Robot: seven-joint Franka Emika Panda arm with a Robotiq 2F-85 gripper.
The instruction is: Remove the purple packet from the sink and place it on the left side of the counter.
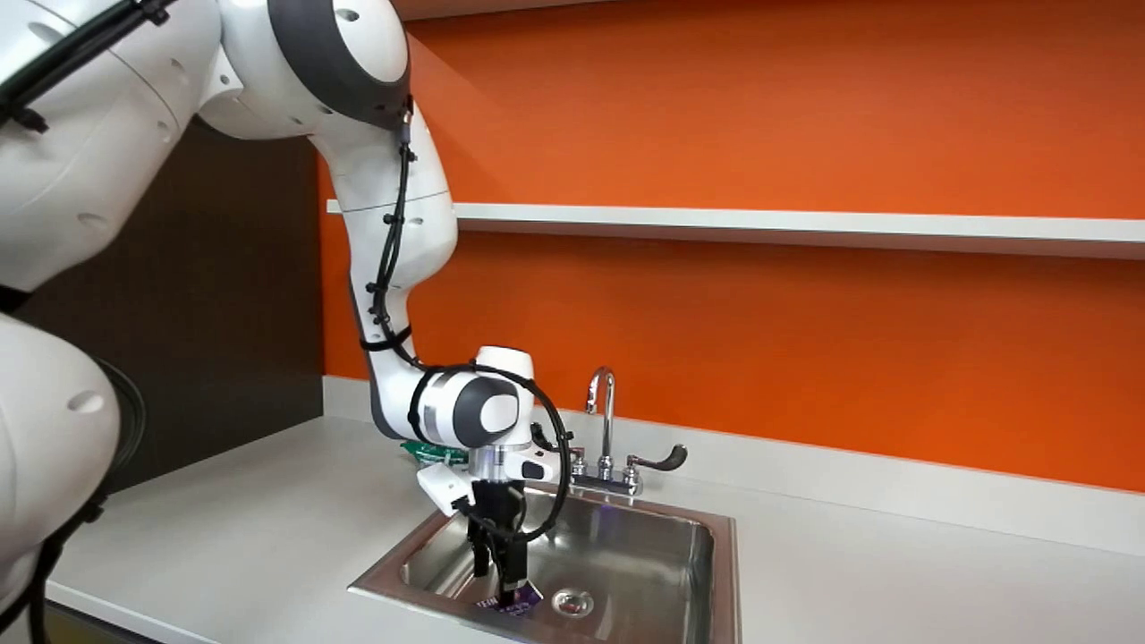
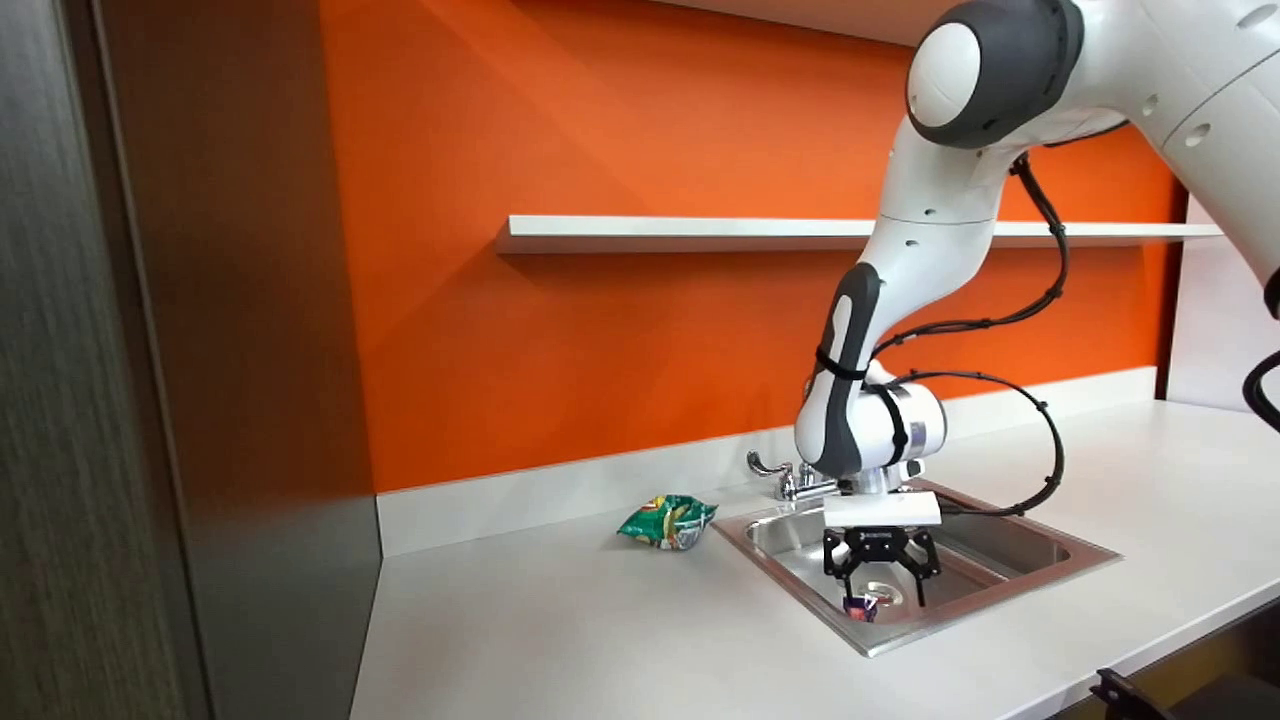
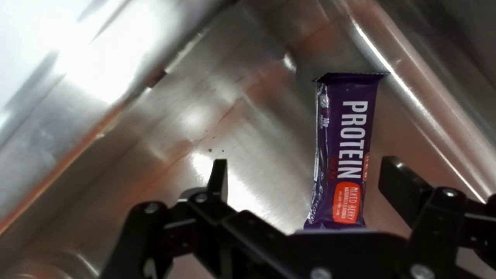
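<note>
The purple packet (image 3: 345,147) lies on the floor of the sink, in line with my jaws in the wrist view. It is nearer the right finger there, with gaps on both sides, and its lower end is hidden behind the gripper body. It also shows small in both exterior views (image 1: 523,599) (image 2: 860,608), partly covered by a finger. My gripper (image 3: 303,166) is open and empty, lowered into the steel sink (image 1: 725,581); it shows in both exterior views (image 1: 495,586) (image 2: 884,600). The pale counter (image 2: 600,620) surrounds the sink.
A green packet (image 2: 668,522) stands on the counter beside the sink, near the backsplash. The chrome faucet (image 1: 606,429) rises behind the basin. A white shelf (image 1: 805,228) runs along the orange wall. A dark panel (image 2: 270,400) bounds the counter at one end. Raised sink walls surround the gripper.
</note>
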